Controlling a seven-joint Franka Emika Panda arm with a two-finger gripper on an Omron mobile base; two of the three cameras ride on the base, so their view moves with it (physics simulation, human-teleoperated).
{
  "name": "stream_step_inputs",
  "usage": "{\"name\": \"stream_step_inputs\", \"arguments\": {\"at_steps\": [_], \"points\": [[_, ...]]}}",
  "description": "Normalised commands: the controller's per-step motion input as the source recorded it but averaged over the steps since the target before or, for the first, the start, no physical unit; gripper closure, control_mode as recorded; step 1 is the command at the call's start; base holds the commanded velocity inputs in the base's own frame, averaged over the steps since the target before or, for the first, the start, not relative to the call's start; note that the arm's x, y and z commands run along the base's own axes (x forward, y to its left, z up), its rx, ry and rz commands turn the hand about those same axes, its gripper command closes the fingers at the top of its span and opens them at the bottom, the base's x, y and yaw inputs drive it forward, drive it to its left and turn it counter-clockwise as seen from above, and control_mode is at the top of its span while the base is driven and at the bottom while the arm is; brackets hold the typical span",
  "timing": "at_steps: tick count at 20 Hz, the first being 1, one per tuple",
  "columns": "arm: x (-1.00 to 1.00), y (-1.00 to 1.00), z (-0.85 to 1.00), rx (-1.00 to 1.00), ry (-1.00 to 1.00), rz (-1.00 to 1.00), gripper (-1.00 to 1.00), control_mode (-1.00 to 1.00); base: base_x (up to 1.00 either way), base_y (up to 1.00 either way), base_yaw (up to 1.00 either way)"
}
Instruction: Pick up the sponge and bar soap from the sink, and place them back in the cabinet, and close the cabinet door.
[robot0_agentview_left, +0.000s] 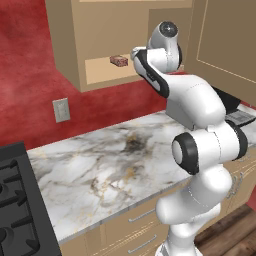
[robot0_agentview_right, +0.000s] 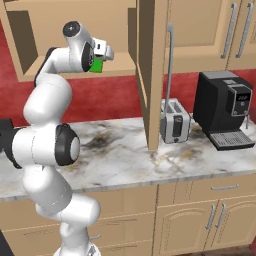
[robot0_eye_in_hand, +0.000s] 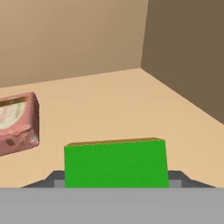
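My gripper (robot0_agentview_right: 98, 64) reaches into the open cabinet (robot0_agentview_left: 100, 40) and is shut on the green sponge (robot0_agentview_right: 96, 65). In the hand view the sponge (robot0_eye_in_hand: 116, 162) sits between the two dark fingertips (robot0_eye_in_hand: 176, 176), low over the tan shelf (robot0_eye_in_hand: 131, 100). The reddish-brown bar soap (robot0_eye_in_hand: 17, 123) lies on that shelf to the left of the sponge and apart from it. The bar soap (robot0_agentview_left: 119, 60) is also visible on the shelf beside my arm. The cabinet door (robot0_agentview_right: 150, 75) stands open, edge-on, with its long silver handle (robot0_agentview_right: 170, 65). The sink is out of view.
Below the cabinet runs a marble counter (robot0_agentview_left: 110, 165). A toaster (robot0_agentview_right: 175, 122) and a black coffee machine (robot0_agentview_right: 225, 110) stand on it to the right of the open door. A black stove (robot0_agentview_left: 15, 200) is at the left, and a wall outlet (robot0_agentview_left: 61, 110) is on the red wall.
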Motion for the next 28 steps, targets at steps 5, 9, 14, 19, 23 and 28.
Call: {"name": "stream_step_inputs", "arguments": {"at_steps": [5, 9, 14, 19, 23, 28], "points": [[0.34, 0.07, 0.00, 0.00, 0.00, 0.00, 1.00, -1.00, 0.00, 0.00, 0.00], [0.36, 0.08, 0.00, 0.00, 0.00, 0.00, 1.00, -1.00, 0.00, 0.00, 0.00], [0.38, 0.09, 0.00, 0.00, 0.00, 0.00, 1.00, -1.00, 0.00, 0.00, 0.00], [0.33, 0.06, 0.00, 0.00, 0.00, 0.00, 1.00, -1.00, 0.00, 0.00, 0.00], [0.06, 0.00, 0.00, 0.00, 0.01, 0.00, 1.00, -1.00, 0.00, 0.00, 0.00], [0.00, 0.00, 0.00, 0.00, 0.03, 0.00, 1.00, -1.00, 0.00, 0.00, 0.00]]}}
